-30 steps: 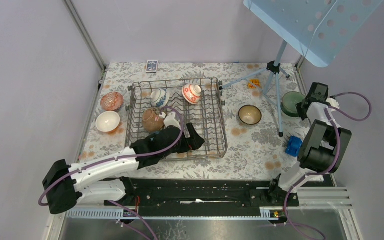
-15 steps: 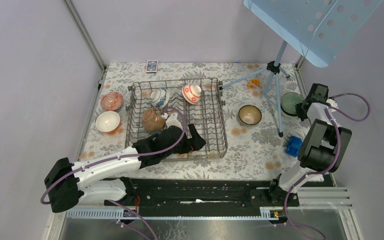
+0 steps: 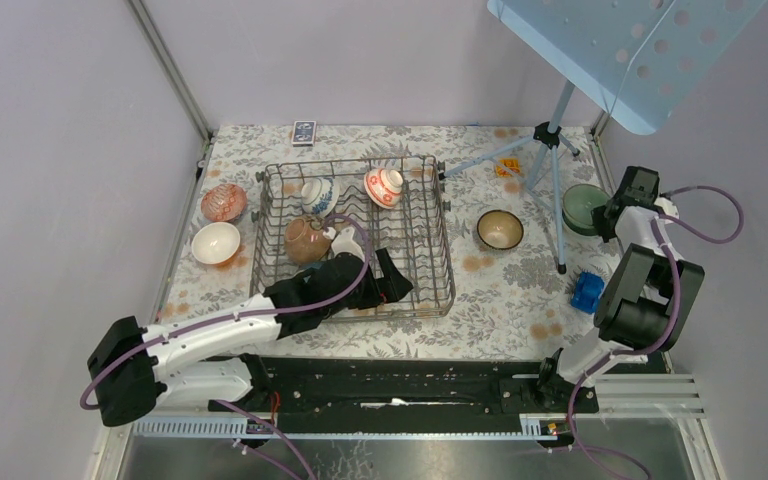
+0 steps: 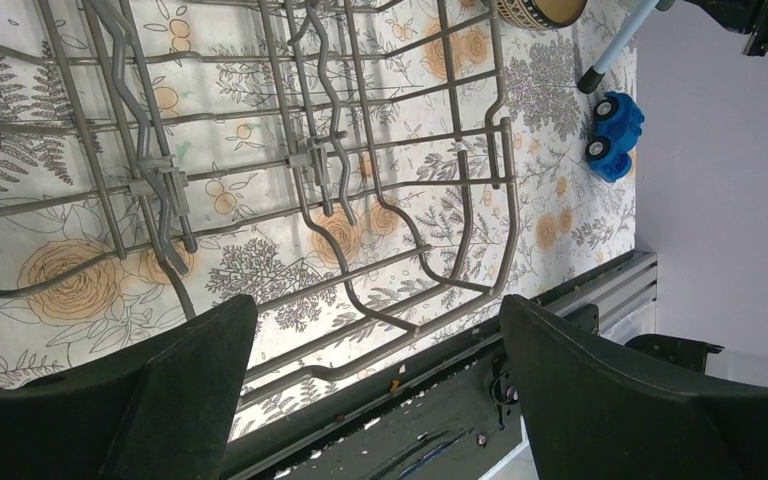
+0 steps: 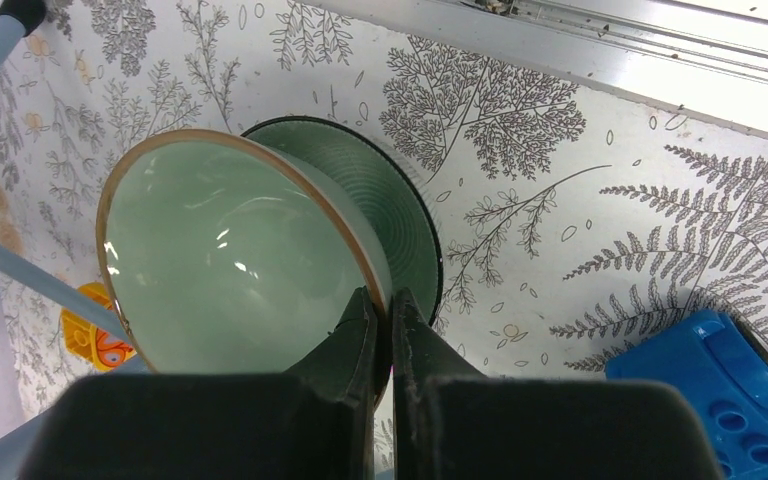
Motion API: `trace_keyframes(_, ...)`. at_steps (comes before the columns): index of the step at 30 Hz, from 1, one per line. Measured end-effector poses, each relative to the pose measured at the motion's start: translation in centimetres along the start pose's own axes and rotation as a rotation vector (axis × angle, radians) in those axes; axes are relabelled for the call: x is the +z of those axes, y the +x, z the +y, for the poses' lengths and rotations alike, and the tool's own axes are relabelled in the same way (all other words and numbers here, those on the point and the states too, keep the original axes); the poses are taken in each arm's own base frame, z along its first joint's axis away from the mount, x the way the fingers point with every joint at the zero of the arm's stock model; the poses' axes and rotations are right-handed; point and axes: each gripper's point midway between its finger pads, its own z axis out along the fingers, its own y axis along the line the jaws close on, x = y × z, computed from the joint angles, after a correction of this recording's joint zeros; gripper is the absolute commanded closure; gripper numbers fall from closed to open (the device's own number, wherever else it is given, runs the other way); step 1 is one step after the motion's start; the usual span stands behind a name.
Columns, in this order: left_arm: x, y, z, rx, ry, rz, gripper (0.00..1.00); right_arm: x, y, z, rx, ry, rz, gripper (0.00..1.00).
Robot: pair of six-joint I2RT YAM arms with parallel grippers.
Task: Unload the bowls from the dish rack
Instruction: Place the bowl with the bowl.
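Observation:
The grey wire dish rack (image 3: 447,250) stands mid-table and holds a brown bowl (image 3: 305,239), a blue-and-white bowl (image 3: 317,194) and a red-and-white bowl (image 3: 385,186). My left gripper (image 3: 388,278) hangs open over the rack's near right corner. In the left wrist view only rack wires (image 4: 460,200) show between its fingers (image 4: 160,400). At the table's right edge my right gripper (image 5: 382,320) is shut on the rim of a green bowl (image 5: 220,270) (image 3: 585,205). On the cloth lie a red patterned bowl (image 3: 224,203), a white bowl (image 3: 215,242) and a dark bowl (image 3: 499,229).
A tripod (image 3: 558,150) carrying a perforated blue board (image 3: 620,50) stands at the back right, one leg close to the green bowl. A blue toy car (image 3: 587,291) lies near the right arm. A small card (image 3: 303,131) and an orange toy (image 3: 508,168) lie at the back.
The left arm has shifted slightly to the right over the rack, still open. The right gripper has stayed shut on the green bowl's rim.

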Motion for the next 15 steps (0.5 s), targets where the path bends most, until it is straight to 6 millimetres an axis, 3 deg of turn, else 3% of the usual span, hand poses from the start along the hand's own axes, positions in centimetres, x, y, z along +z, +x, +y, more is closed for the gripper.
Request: trace_keyframes(15, -0.43, 0.14, 0.09, -0.006, 0.013, 0.003, 0.04, -0.58, -0.58, -0.12, -0.013, 0.0, -0.026, 1.0)
